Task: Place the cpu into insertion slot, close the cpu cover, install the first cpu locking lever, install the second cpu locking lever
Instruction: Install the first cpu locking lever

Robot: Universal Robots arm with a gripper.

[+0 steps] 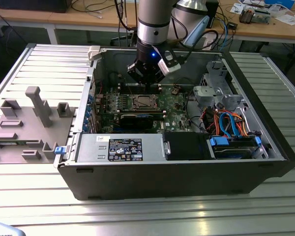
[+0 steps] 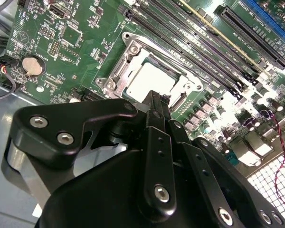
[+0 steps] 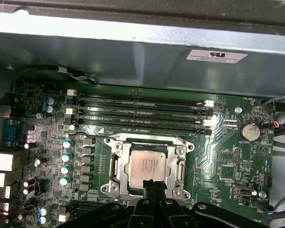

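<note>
In the first wrist view the gripper [image 3: 152, 186] sits nearest the lens, its black fingers [image 3: 154, 190] drawn narrow so that the tips meet, with nothing seen between them. The tips hang at the near edge of the cpu [image 3: 149, 166], just above it; whether they touch it cannot be told. The cpu lies flat inside the insertion slot [image 3: 115, 167], its pale metal top facing up. Around the cpu runs the cpu cover [image 3: 147, 141], a silver frame that lies down flat over the slot with the chip showing through its window. Beyond the cpu, four long memory slots [image 3: 142, 114] run side by side across the green motherboard [image 3: 228, 156]. To one side of the cpu, well apart from it, sits a round coin battery [image 3: 250, 131]. Farther off than the memory slots rises the grey case wall [image 3: 133, 52].

In the second wrist view the black gripper [image 2: 156, 102] body fills the near ground, and its tips come together at the edge of the cpu [image 2: 149, 80], which sits in the silver frame [image 2: 115, 71]. The coin battery [image 2: 32, 66] lies well off from the cpu.

In the exterior view the gripper [image 1: 146, 81] hangs inside the open computer case [image 1: 187, 182], directly over the cpu [image 1: 143, 103].
</note>
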